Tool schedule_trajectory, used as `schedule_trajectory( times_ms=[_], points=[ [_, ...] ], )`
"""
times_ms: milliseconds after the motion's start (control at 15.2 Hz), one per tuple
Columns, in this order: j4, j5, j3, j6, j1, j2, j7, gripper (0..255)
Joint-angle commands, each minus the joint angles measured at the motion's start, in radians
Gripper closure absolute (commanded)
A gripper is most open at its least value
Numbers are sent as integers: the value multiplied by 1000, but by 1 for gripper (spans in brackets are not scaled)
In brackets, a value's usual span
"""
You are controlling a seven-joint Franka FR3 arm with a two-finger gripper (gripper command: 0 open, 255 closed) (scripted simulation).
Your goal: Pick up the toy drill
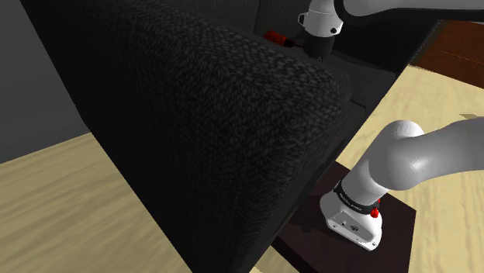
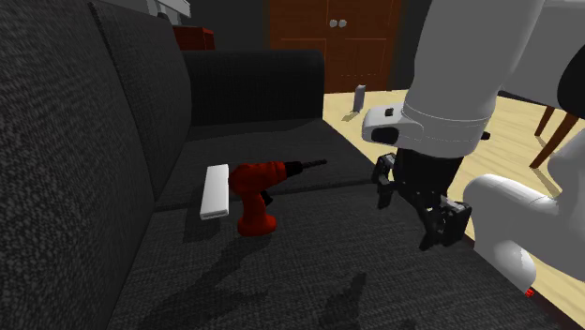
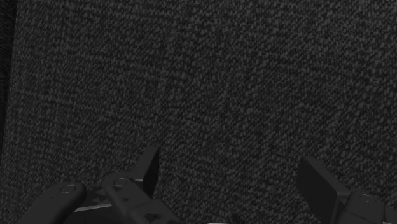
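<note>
Up close in the second exterior view, the white arm comes down over the front part of the sofa seat [image 2: 309, 253] and ends in the black gripper [image 2: 414, 204]. It hangs above the cushion and points downward. In the wrist view its fingers [image 3: 149, 170] stand well apart with only dark woven fabric between them, so the hand is released and grasps nothing. I judge it is spread wide to fit around the tool's body once it is lined up. Further in, toward the backrest [image 2: 84, 141], the red toy drill [image 2: 258, 192] appears to stand on its base on the seat, its dark bit pointing to that view's right, roughly at the gripper. The two are well apart, so the approach is not yet finished. A flat white block [image 2: 217, 190] lies just beside the drill on the backrest side. I cannot tell whether they touch, and a sideways closing could nudge it. Beyond the sofa's padded arm [image 2: 253, 84] stretches pale wooden floor [image 2: 375, 112], and farthest off stands a brown wooden door [image 2: 333, 37].
</note>
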Motion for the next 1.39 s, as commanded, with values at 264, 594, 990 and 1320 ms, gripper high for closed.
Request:
schedule_trajectory(
  times_ms=[264, 594, 990, 1320],
  points=[
    [148, -22, -46, -12, -25, 129, -46, 0],
    [355, -32, -97, -47, -48, 293, -105, 0],
    [642, -22, -153, -118, -72, 500, -180, 0],
    [739, -10, -175, -130, -83, 583, -209, 0]
  ],
)
